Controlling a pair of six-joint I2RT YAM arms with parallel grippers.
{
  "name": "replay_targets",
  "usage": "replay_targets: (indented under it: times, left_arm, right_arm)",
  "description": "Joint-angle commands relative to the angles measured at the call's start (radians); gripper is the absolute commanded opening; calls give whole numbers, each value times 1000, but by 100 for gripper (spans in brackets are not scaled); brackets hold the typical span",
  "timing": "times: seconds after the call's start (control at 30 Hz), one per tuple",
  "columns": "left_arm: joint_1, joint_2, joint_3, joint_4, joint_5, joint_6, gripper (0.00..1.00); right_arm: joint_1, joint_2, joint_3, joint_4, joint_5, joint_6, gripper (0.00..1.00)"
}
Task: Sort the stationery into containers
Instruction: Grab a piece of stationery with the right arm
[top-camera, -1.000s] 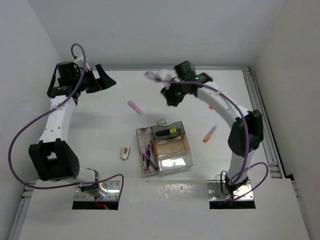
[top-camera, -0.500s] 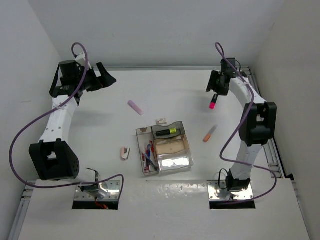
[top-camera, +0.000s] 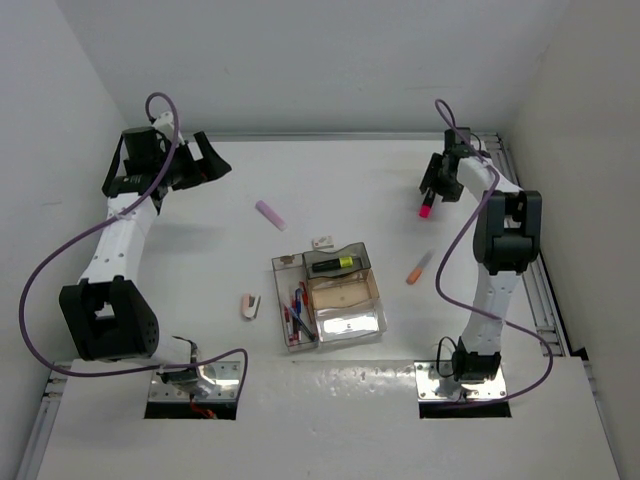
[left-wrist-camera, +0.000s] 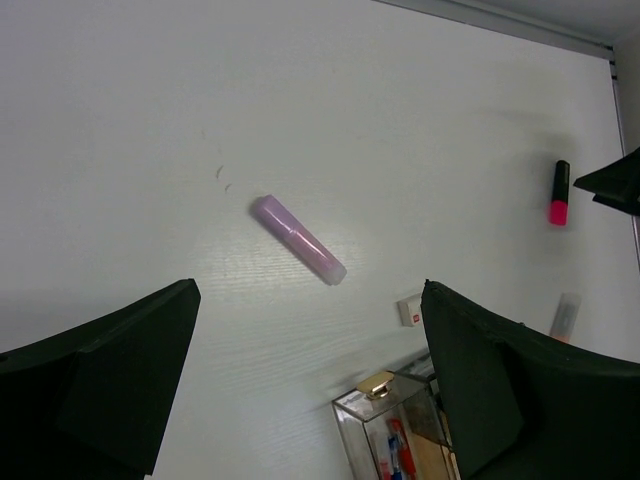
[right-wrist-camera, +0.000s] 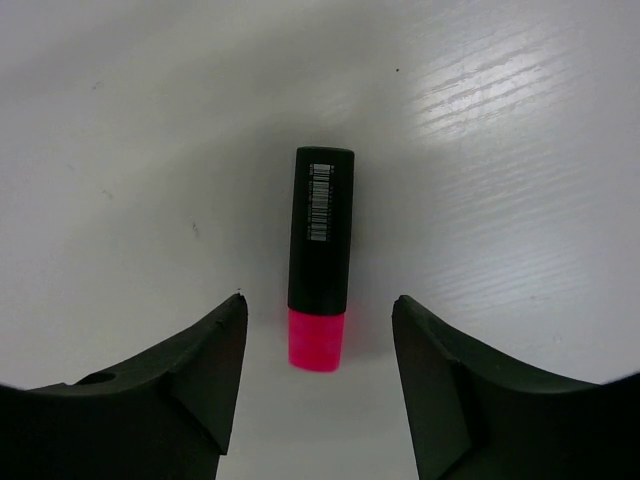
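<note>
— Pink cap on black highlighter (right-wrist-camera: 320, 235), white barcode label?
— Right. Also lilac highlighter (left-wrist-camera: 298, 239), orange marker (top-camera: 420, 267), plain white table (left-wrist-camera: 130, 100).
— And amber tray (top-camera: 345, 296), red and blue pens (top-camera: 298, 305), yellow-and-black highlighter (top-camera: 335, 263), pale pink eraser (top-camera: 250, 306).

A white table (top-camera: 380, 180) carries a cluster of clear trays (top-camera: 350, 327) near its middle. Around them lie a purple highlighter (top-camera: 270, 214), a small white eraser (top-camera: 322, 241), a pale pink eraser (top-camera: 250, 305), an orange highlighter (top-camera: 420, 267) and, toward the far right, a black highlighter (top-camera: 426, 205) with a pink cap.
</note>
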Motion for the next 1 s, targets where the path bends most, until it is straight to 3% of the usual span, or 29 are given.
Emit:
replay_targets:
  times: [0.0, 0.5, 0.8, 0.87, 0.97]
  left_arm:
    - [4, -19, -5, 25, -10, 11, 100]
    - [60, 10, -23, 20, 30, -35, 100]
    - [119, 35, -14, 11, 81, -67, 100]
    - [119, 29, -14, 13, 81, -61, 100]
    - [117, 12, -22, 16, 88, -52, 100]
  right_arm:
    - [0, 23, 39, 39, 18, -3, 59]
    - [3, 89, 48, 50, 26, -20, 46]
    - [3, 70, 29, 48, 23, -69, 11]
    - [3, 50, 31, 41, -9, -93, 3]
    - [11, -12, 36, 10, -145, -151, 0]
